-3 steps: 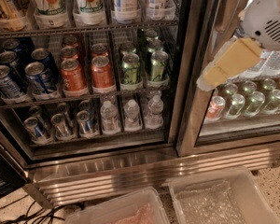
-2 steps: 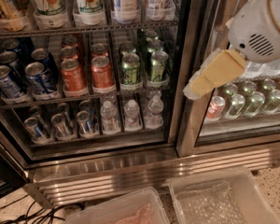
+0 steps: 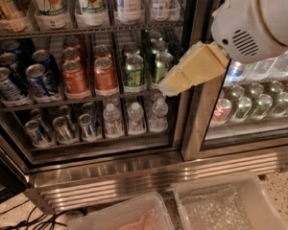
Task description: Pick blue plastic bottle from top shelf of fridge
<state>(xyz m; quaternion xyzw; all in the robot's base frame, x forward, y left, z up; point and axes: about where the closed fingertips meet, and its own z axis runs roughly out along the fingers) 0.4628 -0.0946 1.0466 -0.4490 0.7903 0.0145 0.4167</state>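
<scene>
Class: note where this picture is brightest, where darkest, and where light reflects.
Camera view: the pale hand, in front of the fridge, is brightly lit; camera view: reflected streaks run along the ribbed steel base; camera view: the lower left corner is darkest.

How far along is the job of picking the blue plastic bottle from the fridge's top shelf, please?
Done: nothing visible yet; the blue plastic bottle stands untouched on the top shelf of the fridge. In hand: the tool hangs lower, in front of the green cans, well apart from the bottle. Left: reach up, grasp the bottle, lift it out.
</scene>
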